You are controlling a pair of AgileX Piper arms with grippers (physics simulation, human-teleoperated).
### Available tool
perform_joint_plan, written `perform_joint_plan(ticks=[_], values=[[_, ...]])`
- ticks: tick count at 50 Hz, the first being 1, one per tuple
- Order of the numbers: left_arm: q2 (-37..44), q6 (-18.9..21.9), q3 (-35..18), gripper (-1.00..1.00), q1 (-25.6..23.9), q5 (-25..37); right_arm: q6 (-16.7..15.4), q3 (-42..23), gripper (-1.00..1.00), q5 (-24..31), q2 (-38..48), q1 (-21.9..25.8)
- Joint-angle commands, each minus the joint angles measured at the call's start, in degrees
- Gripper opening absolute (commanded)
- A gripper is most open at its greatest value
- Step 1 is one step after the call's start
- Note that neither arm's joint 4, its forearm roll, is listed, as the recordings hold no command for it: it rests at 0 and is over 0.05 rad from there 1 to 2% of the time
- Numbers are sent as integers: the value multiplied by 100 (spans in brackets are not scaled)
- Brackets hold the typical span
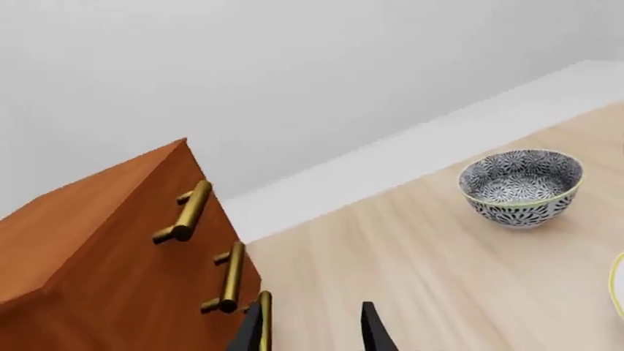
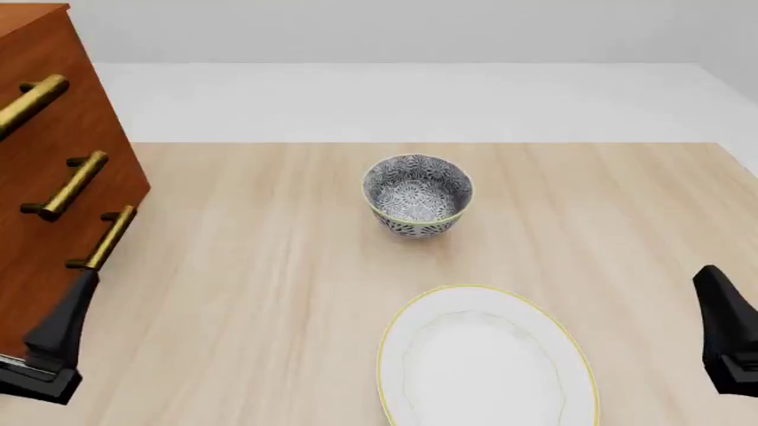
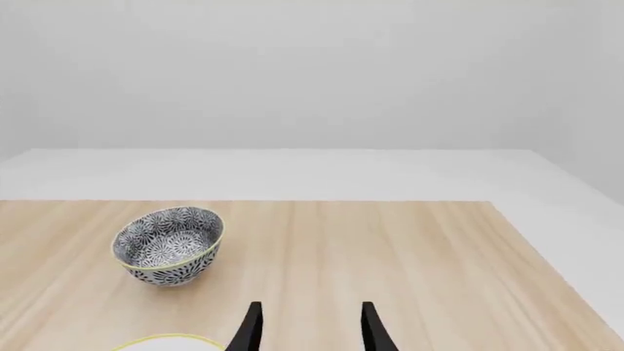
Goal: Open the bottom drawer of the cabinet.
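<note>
The cabinet [image 2: 53, 133] is a reddish-brown chest at the table's left edge, with three brass bar handles stacked down its front. The bottom drawer [image 2: 34, 282] looks pushed in flush, its handle [image 2: 105, 238] the lowest of the three. My left gripper [image 2: 74, 297] is just below and in front of that handle, not touching it. In the left wrist view the gripper [image 1: 312, 333] is open and empty, with the lowest handle [image 1: 264, 308] right beside one finger [image 1: 253, 329]. My right gripper [image 3: 312, 329] hangs open and empty at the table's near right [image 2: 716, 297].
A patterned bowl [image 2: 417, 195] stands mid-table, also seen in both wrist views [image 1: 521, 186] [image 3: 168, 245]. A white plate with a yellow rim [image 2: 485, 359] lies near the front edge. The wooden table [image 2: 261, 266] ends at a pale floor strip behind.
</note>
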Motion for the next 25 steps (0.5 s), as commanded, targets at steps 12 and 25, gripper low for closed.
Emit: perform_joint_plan(ticks=[12, 25], values=[[4417, 2034, 50, 100, -715, -4187, 23, 3, 100, -27, 17, -1], [6673, 2942, 50, 100, -494, -6323, 10, -6, 100, -45, 38, 1]])
